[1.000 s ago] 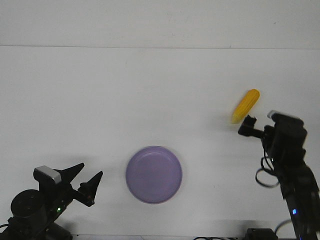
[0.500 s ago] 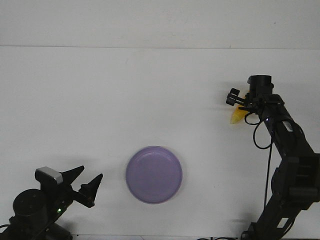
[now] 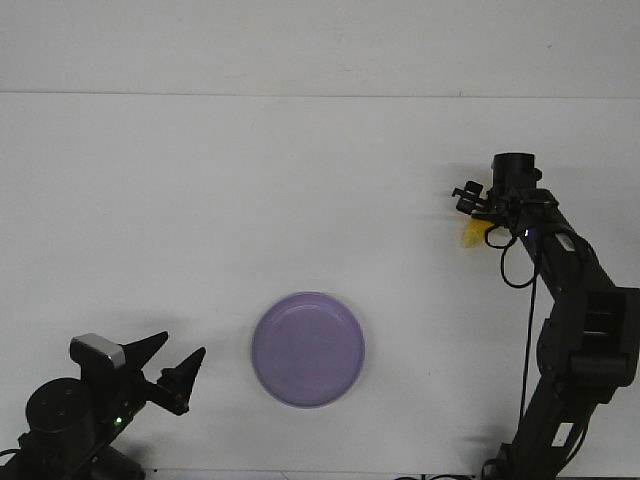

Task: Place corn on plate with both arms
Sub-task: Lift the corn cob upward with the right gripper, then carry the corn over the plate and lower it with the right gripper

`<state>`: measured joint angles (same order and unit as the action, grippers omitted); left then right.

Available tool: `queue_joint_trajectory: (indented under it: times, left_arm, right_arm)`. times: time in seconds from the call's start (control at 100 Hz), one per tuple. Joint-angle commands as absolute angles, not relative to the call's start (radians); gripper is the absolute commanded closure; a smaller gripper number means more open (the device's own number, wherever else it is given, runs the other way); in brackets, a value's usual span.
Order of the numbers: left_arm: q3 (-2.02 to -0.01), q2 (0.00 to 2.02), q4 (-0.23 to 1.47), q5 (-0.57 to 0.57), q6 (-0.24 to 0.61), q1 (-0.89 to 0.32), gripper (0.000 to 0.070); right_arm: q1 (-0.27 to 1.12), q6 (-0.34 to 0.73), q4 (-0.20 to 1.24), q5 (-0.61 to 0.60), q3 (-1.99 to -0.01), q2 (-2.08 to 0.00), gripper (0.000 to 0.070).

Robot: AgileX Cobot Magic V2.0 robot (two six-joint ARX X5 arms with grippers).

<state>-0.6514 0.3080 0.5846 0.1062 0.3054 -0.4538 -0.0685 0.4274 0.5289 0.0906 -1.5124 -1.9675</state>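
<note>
One arm is placed to act: the right tool (image 3: 480, 215) sits directly over the corn (image 3: 470, 236), only its pale tip showing below; grip state cannot be told. Left tool (image 3: 172, 362) gapes idle, beside the plate (image 3: 308, 349).

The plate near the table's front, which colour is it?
Plain lavender-purple plate, clearest in the front view.

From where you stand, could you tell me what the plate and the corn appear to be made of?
The lavender plate looks like moulded plastic or melamine: uniform colour, a smooth raised rim and a soft sheen rather than a glassy shine. The corn is mostly hidden behind the right gripper; only a plain yellow tip shows, too small to tell a toy from a real cob.
</note>
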Motion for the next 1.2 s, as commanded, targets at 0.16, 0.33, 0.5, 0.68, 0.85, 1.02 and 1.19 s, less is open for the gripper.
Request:
queue_joint_trajectory:
  times: [0.16, 0.33, 0.5, 0.68, 0.85, 1.02, 1.19]
  left_arm:
    - [-0.657, 0.310, 0.576, 0.104, 0.307, -0.458, 0.0199]
    - [-0.657, 0.310, 0.576, 0.104, 0.307, -0.458, 0.0199]
    - [-0.657, 0.310, 0.578, 0.104, 0.307, -0.458, 0.0199]
    - [-0.657, 0.310, 0.579, 0.104, 0.307, -0.458, 0.0198]
    - [-0.657, 0.310, 0.583, 0.104, 0.307, -0.458, 0.0198]
    - [-0.657, 0.310, 0.583, 0.104, 0.307, -0.458, 0.0198]
    - [-0.657, 0.310, 0.582, 0.103, 0.304, -0.458, 0.0198]
  right_arm:
    - [-0.086, 0.448, 0.539, 0.106, -1.543, -2.017, 0.0517]
    - [-0.086, 0.447, 0.567, 0.102, -1.546, -2.017, 0.0585]
    - [-0.083, 0.387, 0.616, 0.062, -1.546, -1.969, 0.0585]
    - [-0.060, 0.310, 0.630, 0.006, -1.546, -1.806, 0.0585]
    - [-0.006, 0.270, 0.630, -0.031, -1.544, -1.584, 0.0585]
    - [0.124, 0.200, 0.667, -0.038, -1.543, -1.383, 0.0585]
    - [0.347, 0.160, 0.726, -0.036, -1.515, -1.271, 0.0585]
